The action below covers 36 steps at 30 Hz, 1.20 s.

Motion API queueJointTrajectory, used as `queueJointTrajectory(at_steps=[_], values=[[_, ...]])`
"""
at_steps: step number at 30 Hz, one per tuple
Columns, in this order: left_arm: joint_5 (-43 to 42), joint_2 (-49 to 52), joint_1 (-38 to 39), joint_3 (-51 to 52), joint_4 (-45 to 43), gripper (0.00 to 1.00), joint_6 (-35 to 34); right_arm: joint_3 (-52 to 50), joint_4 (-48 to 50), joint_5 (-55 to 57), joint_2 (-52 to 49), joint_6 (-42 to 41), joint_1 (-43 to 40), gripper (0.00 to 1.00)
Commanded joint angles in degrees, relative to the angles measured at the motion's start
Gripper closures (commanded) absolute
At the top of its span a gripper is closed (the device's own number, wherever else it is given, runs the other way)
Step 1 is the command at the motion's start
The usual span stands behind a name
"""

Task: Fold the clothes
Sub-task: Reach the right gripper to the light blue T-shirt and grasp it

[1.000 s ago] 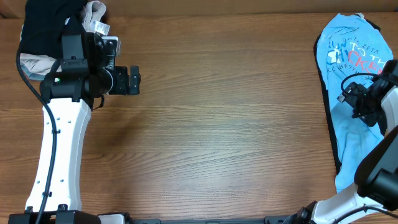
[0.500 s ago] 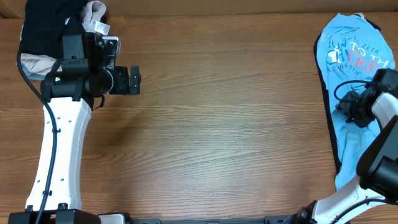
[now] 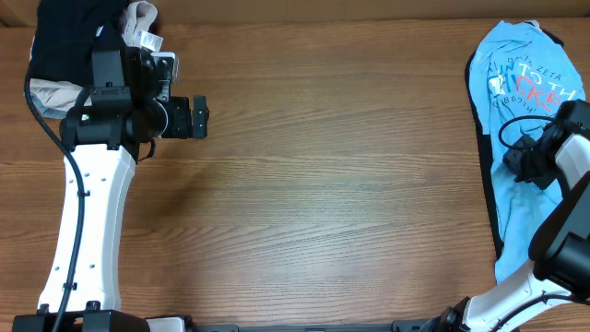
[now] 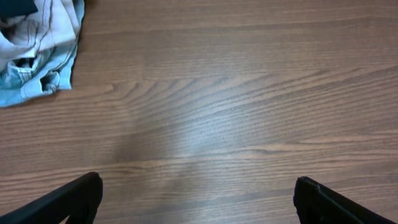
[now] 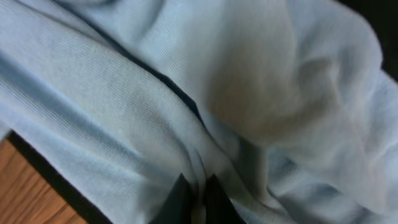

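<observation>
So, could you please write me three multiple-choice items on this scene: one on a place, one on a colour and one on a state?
1. Where does the light blue cotton T-shirt lie?
A) at the right side of the wooden table
B) at its centre
C) at its left edge

2. What colours is its printed lettering?
A) yellow and green
B) white and red
C) black only

3. How is the left gripper?
A) shut on a black shirt
B) shut on the T-shirt
C) open above bare wood

Answers:
1 A: the overhead view shows it along the right edge.
2 B: white and red print shows on the blue.
3 C: its wrist view shows the fingers wide apart over wood.
</observation>
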<state>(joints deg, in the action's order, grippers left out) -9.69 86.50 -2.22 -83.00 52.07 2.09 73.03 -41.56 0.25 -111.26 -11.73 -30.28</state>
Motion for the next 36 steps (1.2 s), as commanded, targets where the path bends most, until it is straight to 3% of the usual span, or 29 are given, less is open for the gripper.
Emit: queueJointTrajectory(at_steps=[1, 4, 7, 10, 12, 13, 14, 16, 21, 29, 33, 36], values=[[-0.83, 0.39, 0.37, -1.60, -0.96, 0.00, 0.48, 6.03, -4.94, -0.55, 2.40, -0.31, 0.15, 0.75], [-0.83, 0.39, 0.37, -1.60, -0.96, 0.00, 0.48, 7.61, -6.40, -0.57, 2.99, -0.28, 0.15, 0.76], [-0.83, 0.39, 0.37, -1.60, -0.92, 0.00, 0.48, 7.52, -6.69, -1.62, 2.86, -0.24, 0.15, 0.87], [-0.85, 0.39, 0.37, -1.60, -0.87, 0.00, 0.48, 7.06, -6.36, -1.57, 2.82, -0.26, 0.15, 0.88], [-0.85, 0.39, 0.37, -1.60, -0.68, 0.00, 0.48, 6.56, -5.99, -1.55, 2.82, -0.26, 0.15, 0.79], [-0.85, 0.39, 0.37, -1.60, -0.50, 0.00, 0.48, 6.12, -5.66, -1.55, 2.82, -0.28, 0.15, 0.62], [-0.85, 0.39, 0.37, -1.60, -0.39, 0.00, 0.48, 5.60, -5.35, -1.57, 2.82, -0.28, 0.15, 0.52], [-0.85, 0.39, 0.37, -1.60, -0.22, 0.00, 0.48, 3.98, -4.33, -1.60, 2.82, -0.35, 0.15, 0.50], [-0.85, 0.39, 0.39, -1.60, -0.33, 0.00, 0.48, 0.85, -1.81, -1.62, 2.82, -0.79, 0.15, 0.52], [-0.83, 0.39, 0.37, -1.60, -0.52, 0.00, 0.48, -1.42, -0.13, -1.79, 2.82, -2.05, 0.15, 0.79], [-0.68, 0.39, 0.37, -1.60, -1.20, 0.00, 0.50, -1.40, 0.33, -1.81, 2.82, -2.08, 0.15, 0.80], [-0.68, 0.39, 0.37, -1.60, -1.77, 0.00, 0.48, -1.18, 0.39, -1.79, 2.82, -2.05, 0.15, 0.75]])
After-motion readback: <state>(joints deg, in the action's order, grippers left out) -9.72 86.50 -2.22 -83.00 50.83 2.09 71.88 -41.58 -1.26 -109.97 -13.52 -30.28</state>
